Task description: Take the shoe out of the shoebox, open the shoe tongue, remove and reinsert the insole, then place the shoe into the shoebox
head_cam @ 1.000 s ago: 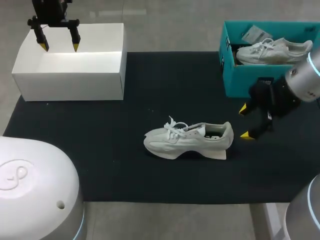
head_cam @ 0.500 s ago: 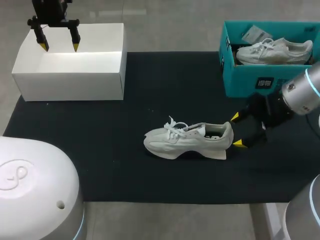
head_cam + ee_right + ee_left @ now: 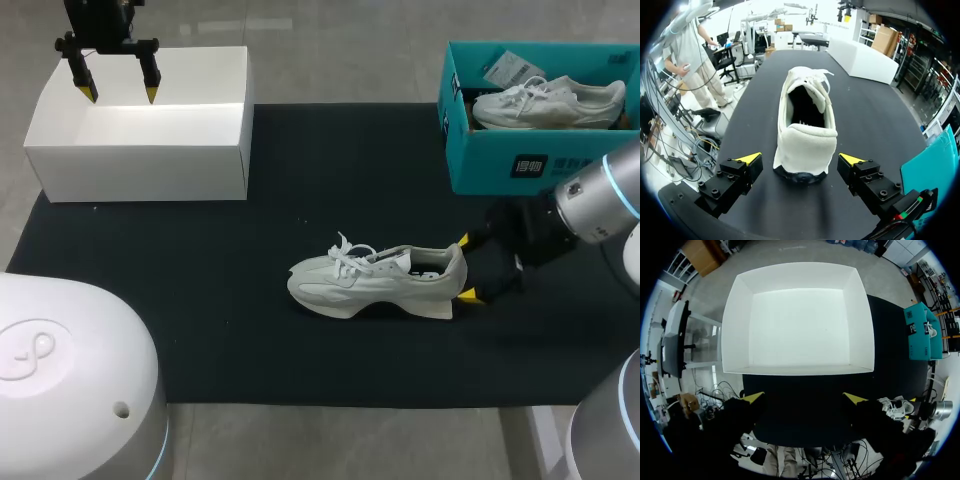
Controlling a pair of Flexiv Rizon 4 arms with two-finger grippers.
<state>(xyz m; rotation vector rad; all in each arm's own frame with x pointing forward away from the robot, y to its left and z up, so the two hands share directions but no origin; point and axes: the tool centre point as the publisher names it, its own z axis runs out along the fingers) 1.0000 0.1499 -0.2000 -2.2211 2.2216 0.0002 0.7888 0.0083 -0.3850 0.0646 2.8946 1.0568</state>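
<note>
— Where's the shoe (image 3: 378,280)?
— Middle of the worktop (image 3: 250,330), upright on its sole. White, laced.
— Which tool's nearer?
— Right tool (image 3: 465,268): heel faces it, toe points straight away. Fingers (image 3: 751,158) spread wide, empty, flanking the heel, seemingly without touching. Left tool (image 3: 119,94), open and empty, hovers far off.

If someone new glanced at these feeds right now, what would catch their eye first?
The white shoe on the black mat, with the right hand open at either side of its heel, not touching. Next, the teal shoebox at the far right holding a second shoe, and the left hand open over the empty white box.
</note>
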